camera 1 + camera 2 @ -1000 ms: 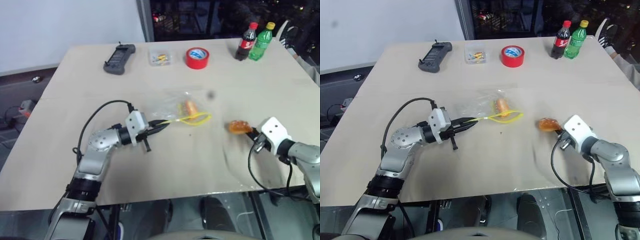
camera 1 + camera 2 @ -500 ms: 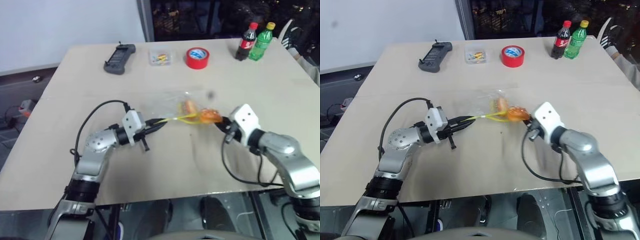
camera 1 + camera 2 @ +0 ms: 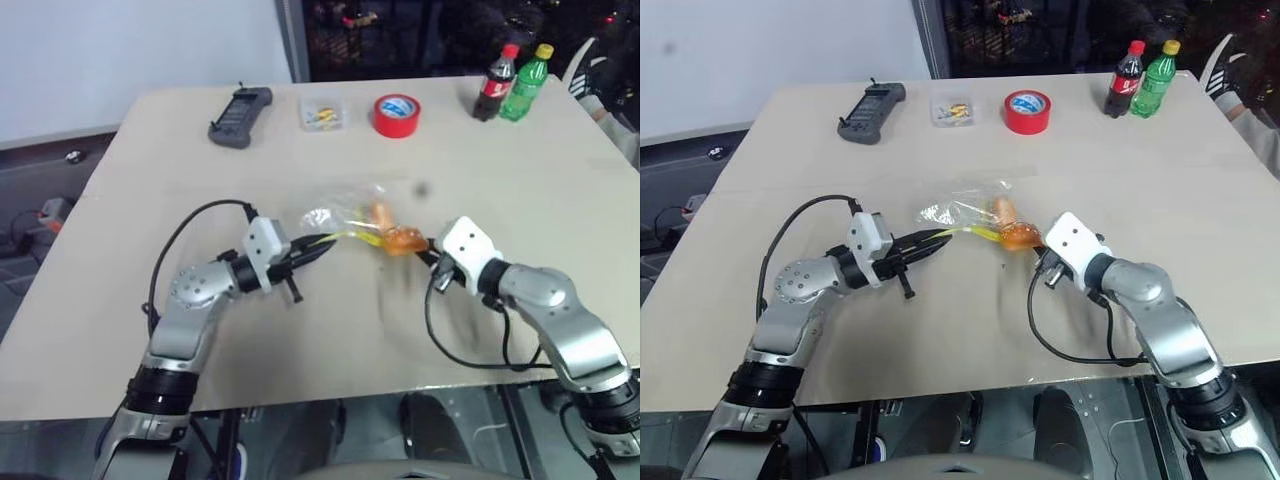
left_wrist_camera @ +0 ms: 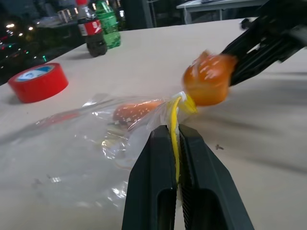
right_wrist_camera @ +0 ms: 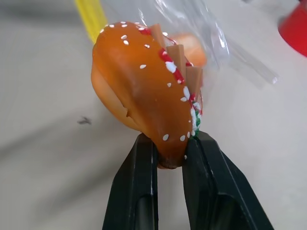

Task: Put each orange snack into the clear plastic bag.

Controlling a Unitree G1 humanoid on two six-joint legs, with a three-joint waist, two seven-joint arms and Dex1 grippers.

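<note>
The left gripper [image 4: 175, 143] is pinching the clear plastic bag [image 4: 96, 143] by its zip; the right gripper [image 5: 169, 143], grasping the second orange snack [image 5: 144, 86], is probably about to push it inside.

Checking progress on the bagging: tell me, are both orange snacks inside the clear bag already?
No: one orange snack is clamped in the right gripper outside the clear bag.
</note>
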